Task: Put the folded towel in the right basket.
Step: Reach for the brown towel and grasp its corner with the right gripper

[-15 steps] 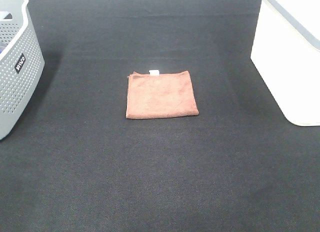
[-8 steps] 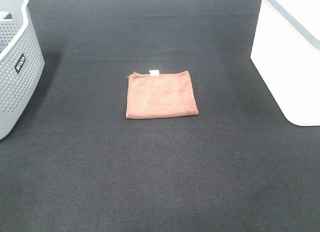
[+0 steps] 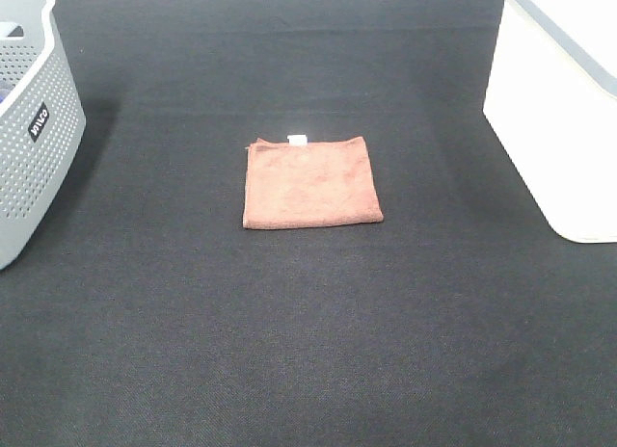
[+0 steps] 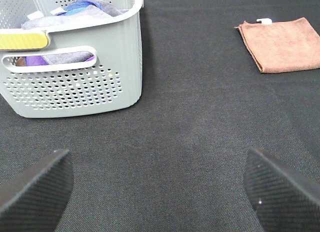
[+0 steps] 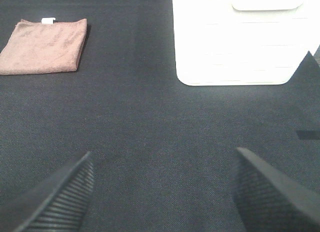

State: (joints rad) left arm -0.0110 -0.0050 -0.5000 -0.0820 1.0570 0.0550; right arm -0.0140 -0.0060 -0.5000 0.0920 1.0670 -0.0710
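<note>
The folded towel [image 3: 310,181] is a rust-brown square lying flat on the black table mat, its small white tag at the far edge. It also shows in the left wrist view [image 4: 282,45] and the right wrist view [image 5: 44,46]. The right basket [image 3: 564,105] is a large white bin with a grey rim at the right edge; it also shows in the right wrist view [image 5: 239,39]. My left gripper [image 4: 157,189] is open and empty, well short of the towel. My right gripper [image 5: 162,189] is open and empty, in front of the white bin. Neither arm shows in the high view.
A grey perforated basket [image 3: 29,129] with a dark label stands at the left edge, holding several cloths [image 4: 75,12]. The black mat [image 3: 308,331] covers the whole table.
</note>
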